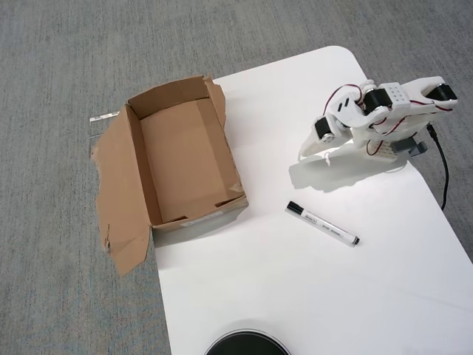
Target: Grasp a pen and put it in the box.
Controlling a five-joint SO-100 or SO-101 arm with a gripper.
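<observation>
A white marker pen [322, 223] with a black cap lies flat on the white table [310, 296], its cap end pointing up-left, just right of the box. The open cardboard box [181, 159] stands at the table's left edge, empty, with its flaps folded outward. My white arm stands at the table's upper right. Its gripper [307, 153] points down-left, above the pen in the picture and well apart from it. The jaws look closed together, with nothing between them.
Grey carpet surrounds the table. A dark round object [247, 345] shows at the bottom edge. A black cable [443, 174] runs down the table's right edge from the arm's base.
</observation>
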